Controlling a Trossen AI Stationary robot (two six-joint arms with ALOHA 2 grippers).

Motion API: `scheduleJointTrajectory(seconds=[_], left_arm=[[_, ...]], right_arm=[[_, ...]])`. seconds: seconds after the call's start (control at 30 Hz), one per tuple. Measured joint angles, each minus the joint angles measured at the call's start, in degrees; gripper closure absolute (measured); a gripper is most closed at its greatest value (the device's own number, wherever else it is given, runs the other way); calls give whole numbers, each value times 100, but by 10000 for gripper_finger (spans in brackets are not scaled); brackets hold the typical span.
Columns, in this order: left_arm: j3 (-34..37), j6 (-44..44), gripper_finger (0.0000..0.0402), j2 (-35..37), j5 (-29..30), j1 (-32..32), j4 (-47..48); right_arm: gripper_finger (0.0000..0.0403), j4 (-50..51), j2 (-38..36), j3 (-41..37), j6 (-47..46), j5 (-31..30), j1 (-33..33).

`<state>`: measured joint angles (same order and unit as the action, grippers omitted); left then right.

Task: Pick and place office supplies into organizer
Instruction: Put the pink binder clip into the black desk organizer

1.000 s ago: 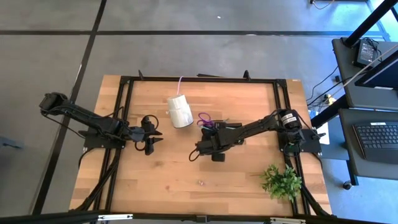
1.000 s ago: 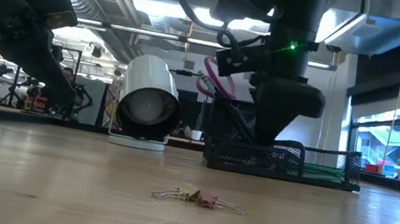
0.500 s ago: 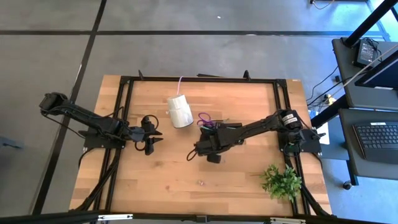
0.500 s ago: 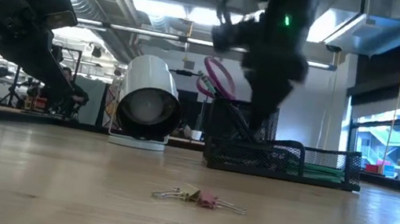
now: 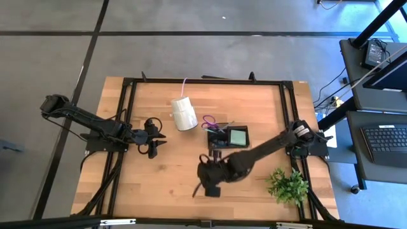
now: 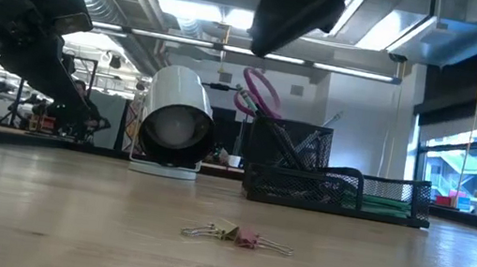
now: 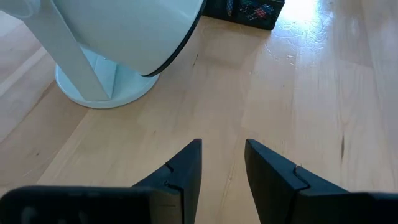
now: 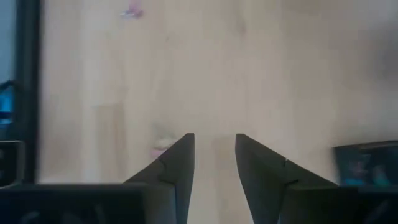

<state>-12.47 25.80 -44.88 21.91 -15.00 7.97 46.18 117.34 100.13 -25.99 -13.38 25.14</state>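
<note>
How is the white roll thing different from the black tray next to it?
The white roll is round and lies on its side on a flat foot; the black tray is a low box. The roll's open end looks hollow and dark in the low view; the tray holds a green pad and purple-handled scissors. The roll looks smooth, the tray is wire mesh. Both rest on the wooden table.

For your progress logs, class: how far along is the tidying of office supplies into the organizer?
Done: the scissors and green sticky-note pad sit in the organizer. In hand: nothing; the right gripper hangs empty above bare table, and the left gripper waits by the white roll. Left: the small clips near the front edge.
</note>
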Motion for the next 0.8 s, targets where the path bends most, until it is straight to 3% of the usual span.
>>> scheduleJointTrajectory(seconds=[0.33,0.53,0.8], left_arm=[[0,30,286,2,-2,0,-7],[0,63,286,-1,-2,0,-24],[0,64,286,1,-4,0,-22]], right_arm=[[282,-691,11,-386,-953,0,501],[282,-1717,11,-816,-434,-7,739],[282,-2002,48,-1362,-374,-401,878]])
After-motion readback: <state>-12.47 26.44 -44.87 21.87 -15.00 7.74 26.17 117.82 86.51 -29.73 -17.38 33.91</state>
